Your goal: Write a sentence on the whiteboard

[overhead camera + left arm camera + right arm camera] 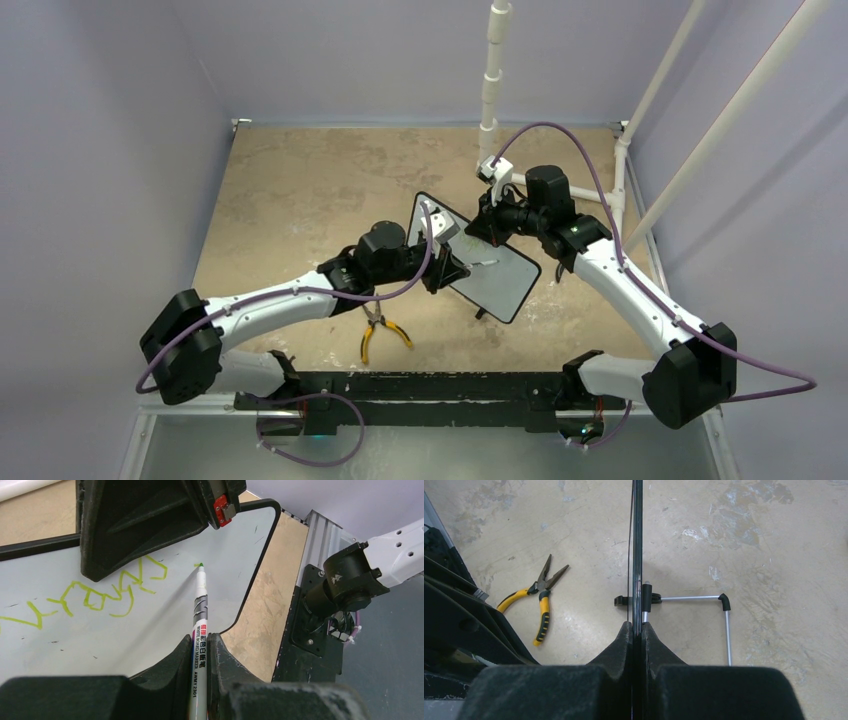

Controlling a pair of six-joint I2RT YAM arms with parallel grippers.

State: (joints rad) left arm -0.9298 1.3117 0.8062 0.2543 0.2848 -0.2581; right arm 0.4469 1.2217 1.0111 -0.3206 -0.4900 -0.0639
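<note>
Pliers lie by the table's near edge. Beyond them, the left gripper clamps a marker, pointing lengthwise away, tip meeting the whiteboard just past the sentence. The board stands mid-table, with the right gripper pinching its far edge.

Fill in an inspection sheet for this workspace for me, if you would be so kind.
Surface: tan mottled table.
Job's things: whiteboard held tilted up; green sentence on it; marker tip at its face.
Clutter: pliers lying by the left arm.
End effectors: left end effector shut on marker; right end effector shut on whiteboard edge.
Cables: purple cable loops over each arm.
Surroundings: lilac walls, white pipe frame behind.
</note>
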